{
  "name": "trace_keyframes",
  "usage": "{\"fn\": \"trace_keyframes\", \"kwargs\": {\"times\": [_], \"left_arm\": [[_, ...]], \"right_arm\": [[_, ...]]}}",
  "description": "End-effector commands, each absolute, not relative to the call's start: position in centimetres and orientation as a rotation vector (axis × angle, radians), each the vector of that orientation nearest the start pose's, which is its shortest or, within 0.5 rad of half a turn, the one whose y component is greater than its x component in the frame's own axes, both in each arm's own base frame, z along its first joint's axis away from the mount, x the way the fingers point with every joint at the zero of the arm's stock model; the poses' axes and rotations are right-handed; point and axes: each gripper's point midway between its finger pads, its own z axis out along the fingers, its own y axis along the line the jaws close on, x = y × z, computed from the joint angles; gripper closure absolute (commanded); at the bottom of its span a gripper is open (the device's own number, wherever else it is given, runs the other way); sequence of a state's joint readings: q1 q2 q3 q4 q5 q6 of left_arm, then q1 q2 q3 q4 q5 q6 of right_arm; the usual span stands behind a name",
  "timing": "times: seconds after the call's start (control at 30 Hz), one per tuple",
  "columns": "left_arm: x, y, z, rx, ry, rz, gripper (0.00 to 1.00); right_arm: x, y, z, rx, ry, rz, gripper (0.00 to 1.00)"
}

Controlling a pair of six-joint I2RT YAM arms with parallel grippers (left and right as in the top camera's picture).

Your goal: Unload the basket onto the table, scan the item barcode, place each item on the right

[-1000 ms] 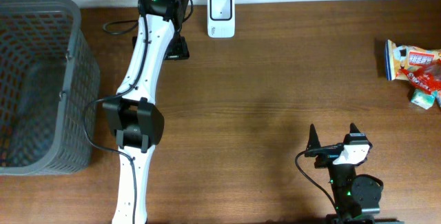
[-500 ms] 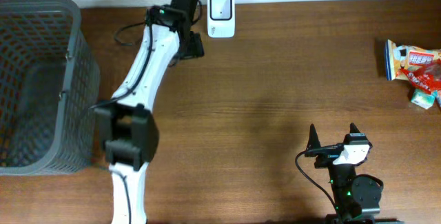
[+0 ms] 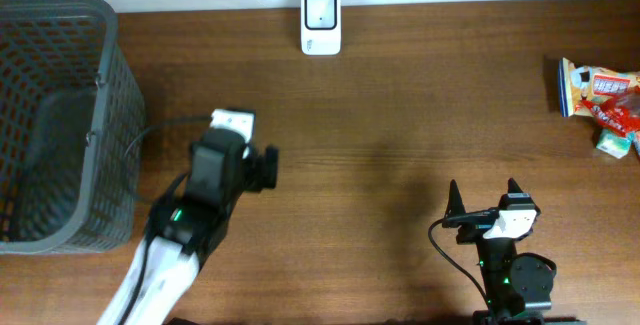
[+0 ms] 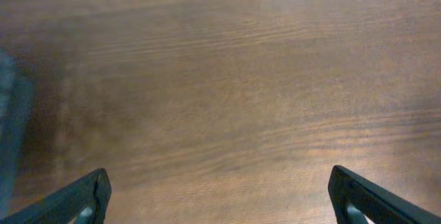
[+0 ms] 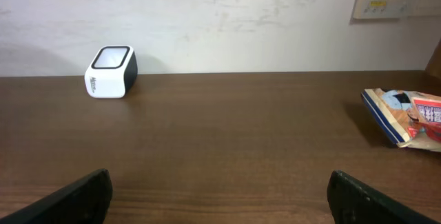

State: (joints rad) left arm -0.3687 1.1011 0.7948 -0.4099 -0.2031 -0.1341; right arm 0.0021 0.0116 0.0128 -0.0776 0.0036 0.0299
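Both empty: my left claw (image 3: 268, 168) and right claw (image 3: 483, 193) gape | snack packet (image 3: 600, 100) at 3 o'clock edge, scanner (image 3: 321, 22) at 12 | I'd pinch its rim with right, faces uncovered.

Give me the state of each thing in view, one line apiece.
left gripper: open, holding nothing.
right gripper: open, holding nothing.
scanner: standing at the far edge of the table, untouched.
snack packets: lying at the right end, not picked up.
basket: upright at the left end.
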Motion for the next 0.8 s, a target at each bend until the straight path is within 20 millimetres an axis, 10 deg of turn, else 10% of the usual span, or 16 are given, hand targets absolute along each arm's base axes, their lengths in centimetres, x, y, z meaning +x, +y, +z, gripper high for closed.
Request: {"fn": "trace_keyframes", "kwargs": {"times": [0.0, 0.27, 0.4, 0.77], "left_arm": [[29.6, -7.2, 19.1, 0.151, 2.206, -0.022, 0.01], [24.9, -5.2, 16.1, 0.138, 2.121, -0.05, 0.01], [24.5, -7.4, 15.5, 0.469, 1.872, -0.111, 0.01], [24.8, -3.4, 13.8, 0.271, 1.712, -0.015, 0.01]], "right_arm": [[24.6, -0.2, 15.5, 0.042, 1.65, 0.024, 0.01], [24.6, -0.2, 15.5, 0.042, 1.65, 0.024, 0.01], [24.6, -0.2, 15.5, 0.042, 1.65, 0.024, 0.01], [24.6, -0.2, 15.5, 0.042, 1.65, 0.024, 0.01]]}}
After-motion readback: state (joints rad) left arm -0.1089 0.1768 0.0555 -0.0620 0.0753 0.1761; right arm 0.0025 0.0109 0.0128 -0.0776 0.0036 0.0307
